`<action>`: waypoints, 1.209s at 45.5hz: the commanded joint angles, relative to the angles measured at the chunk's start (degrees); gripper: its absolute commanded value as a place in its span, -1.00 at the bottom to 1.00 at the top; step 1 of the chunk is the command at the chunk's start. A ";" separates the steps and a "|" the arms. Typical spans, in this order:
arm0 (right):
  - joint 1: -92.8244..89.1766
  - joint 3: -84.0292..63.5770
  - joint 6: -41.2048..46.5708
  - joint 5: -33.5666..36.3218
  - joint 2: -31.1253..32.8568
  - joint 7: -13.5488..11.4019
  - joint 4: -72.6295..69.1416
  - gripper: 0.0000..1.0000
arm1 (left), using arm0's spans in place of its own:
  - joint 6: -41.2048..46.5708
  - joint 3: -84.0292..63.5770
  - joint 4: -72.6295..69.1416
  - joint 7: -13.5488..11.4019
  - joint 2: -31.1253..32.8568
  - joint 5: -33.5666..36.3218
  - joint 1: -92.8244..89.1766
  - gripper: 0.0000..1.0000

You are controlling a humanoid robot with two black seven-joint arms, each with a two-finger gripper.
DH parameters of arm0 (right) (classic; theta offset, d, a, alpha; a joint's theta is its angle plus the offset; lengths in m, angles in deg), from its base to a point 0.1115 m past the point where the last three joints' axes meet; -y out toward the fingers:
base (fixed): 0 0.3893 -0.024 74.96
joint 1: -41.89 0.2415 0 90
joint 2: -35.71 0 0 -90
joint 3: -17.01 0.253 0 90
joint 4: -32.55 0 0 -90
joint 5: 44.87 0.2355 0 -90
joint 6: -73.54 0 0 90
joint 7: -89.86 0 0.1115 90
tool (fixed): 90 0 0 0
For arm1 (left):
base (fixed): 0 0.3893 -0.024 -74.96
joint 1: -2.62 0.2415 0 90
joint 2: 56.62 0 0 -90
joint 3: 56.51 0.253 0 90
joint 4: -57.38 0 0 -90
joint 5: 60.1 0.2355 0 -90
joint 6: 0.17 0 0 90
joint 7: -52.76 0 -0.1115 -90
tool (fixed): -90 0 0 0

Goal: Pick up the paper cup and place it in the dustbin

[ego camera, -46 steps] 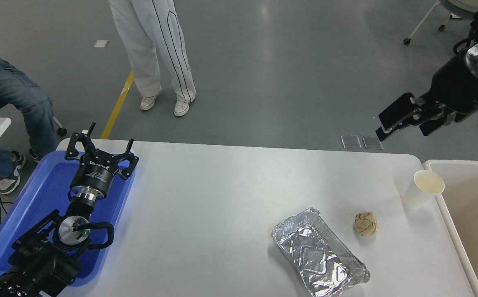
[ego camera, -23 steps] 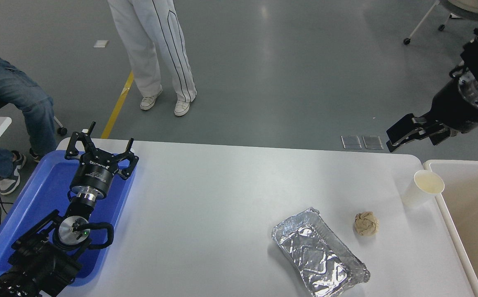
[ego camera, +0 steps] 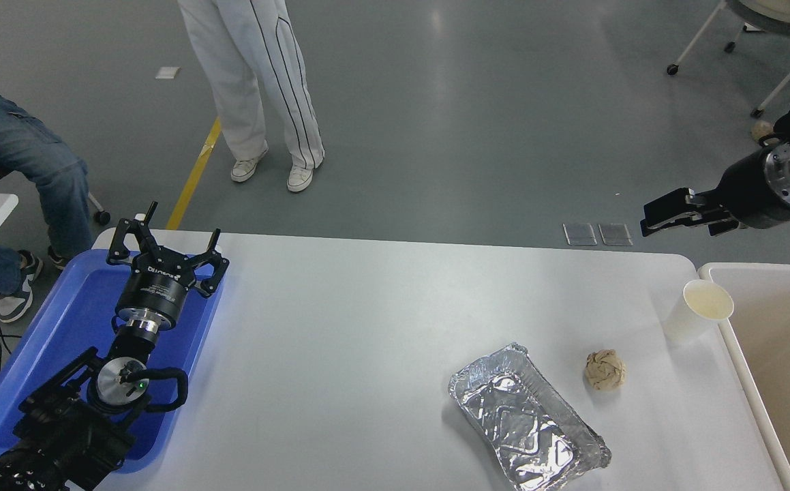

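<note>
The paper cup stands upright near the table's right edge, white with a cream inside, just left of the dustbin. The dustbin is a large cream-beige bin with a pale rim, cut off by the picture's right edge. My right gripper hangs in the air beyond the table's far right corner, above and behind the cup, pointing steeply down. Its jaws are wide open and hold nothing. My left gripper is parked open over the blue tray at the lower left.
A crumpled tan paper ball lies left of the cup. A foil tray lies near the front edge. A blue tray is at the left. A person stands beyond the table and another sits at the far left.
My right gripper has dropped lower and drawn back to the right, turning a little but still pointing steeply down. The cup, ball and trays have not moved.
</note>
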 commanded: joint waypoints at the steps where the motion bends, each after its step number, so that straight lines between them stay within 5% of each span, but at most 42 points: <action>1: -7.98 0.26 -1.95 0.39 1.87 -0.04 4.45 1.00 | 0.00 0.00 0.03 0.00 0.00 -0.01 -0.01 1.00; 41: -33.73 14.85 -7.48 -0.05 5.56 -0.22 28.27 1.00 | 0.00 0.00 -0.06 0.00 0.00 -0.01 -0.01 1.00; 55: -42.17 23.90 -10.21 -0.40 5.65 -2.06 31.08 1.00 | -0.08 0.00 0.03 0.00 0.00 -0.01 -0.01 1.00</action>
